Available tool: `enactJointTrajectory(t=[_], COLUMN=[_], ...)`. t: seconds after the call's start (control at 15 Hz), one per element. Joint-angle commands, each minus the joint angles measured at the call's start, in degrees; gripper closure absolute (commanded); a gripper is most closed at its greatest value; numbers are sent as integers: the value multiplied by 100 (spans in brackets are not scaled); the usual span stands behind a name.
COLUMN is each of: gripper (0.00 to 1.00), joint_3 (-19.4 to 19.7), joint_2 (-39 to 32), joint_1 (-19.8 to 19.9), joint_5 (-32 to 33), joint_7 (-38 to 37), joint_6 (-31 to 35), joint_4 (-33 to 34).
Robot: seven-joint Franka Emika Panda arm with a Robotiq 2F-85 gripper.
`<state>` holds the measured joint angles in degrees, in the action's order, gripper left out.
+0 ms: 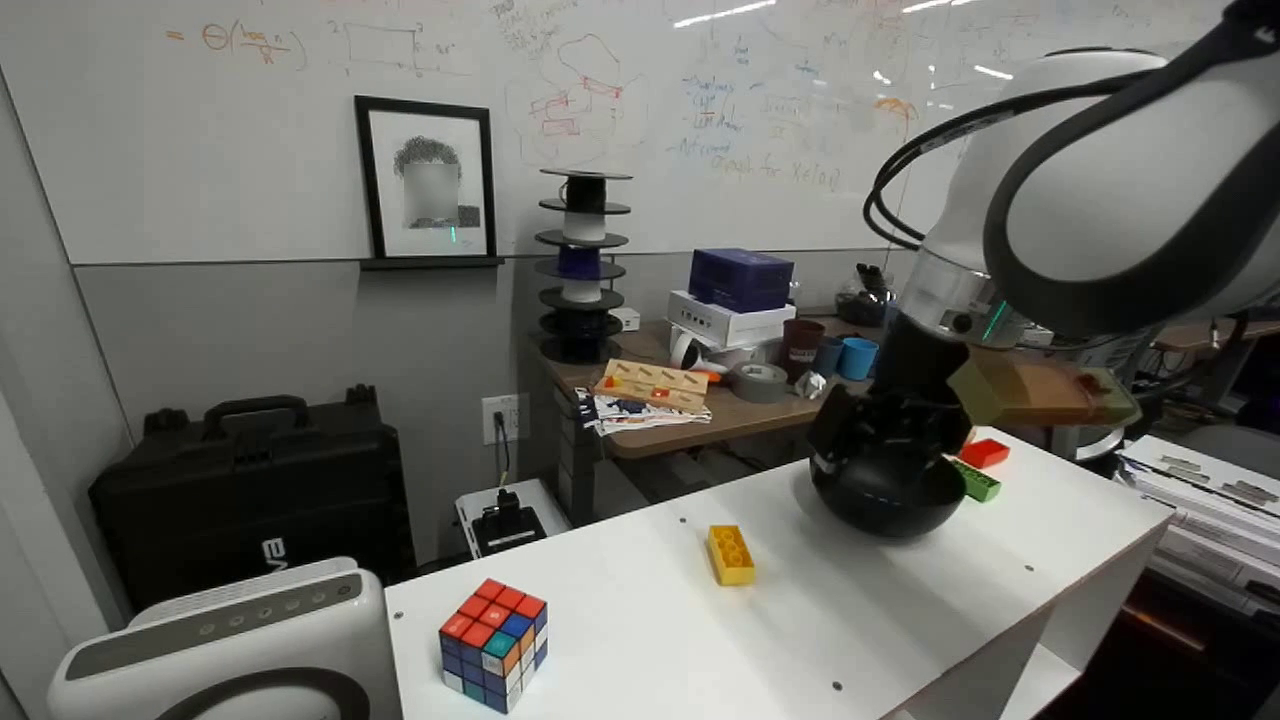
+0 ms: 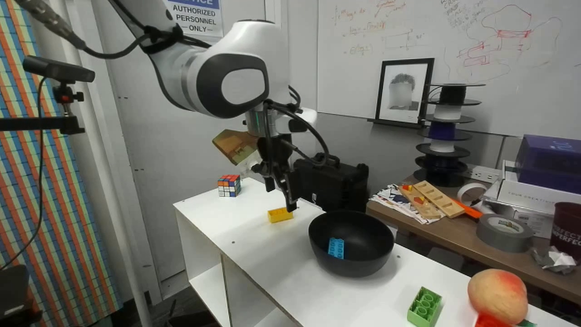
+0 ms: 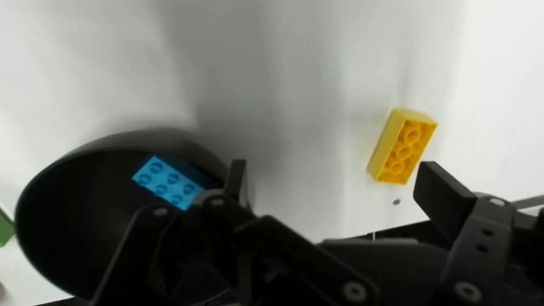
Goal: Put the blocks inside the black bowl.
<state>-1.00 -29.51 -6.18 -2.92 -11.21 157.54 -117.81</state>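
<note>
One blue block (image 3: 168,182) in the bowl (image 3: 72,208) — the gripper (image 3: 338,187) hides part.

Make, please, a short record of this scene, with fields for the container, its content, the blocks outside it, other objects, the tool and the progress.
Container: bowl, upright on the white table
Content: blue block
Outside: yellow block, green block, red block, all on the table
Other objects: cube; peach, near the red block
Grasping: tool open, holding nothing
Progress: one block in, three seen outside
</note>
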Motion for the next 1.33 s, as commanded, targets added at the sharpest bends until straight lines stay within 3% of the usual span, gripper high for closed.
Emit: enactJointTrajectory(t=[0.0,0.4,0.73,1.2,1.27], gripper=[0,0,0,0,11], joint_3=[145,360,83,78,141], joint_2=[-229,-1104,-1526,-1913,-1958], joint_1=[-466,-884,-742,-827,-883], joint_5=[430,474,111,-127,-133], joint_7=[-73,-211,-195,-160,-172], joint_6=[420,1004,1717,2191,2267], joint_4=[-34,585,814,996,1028])
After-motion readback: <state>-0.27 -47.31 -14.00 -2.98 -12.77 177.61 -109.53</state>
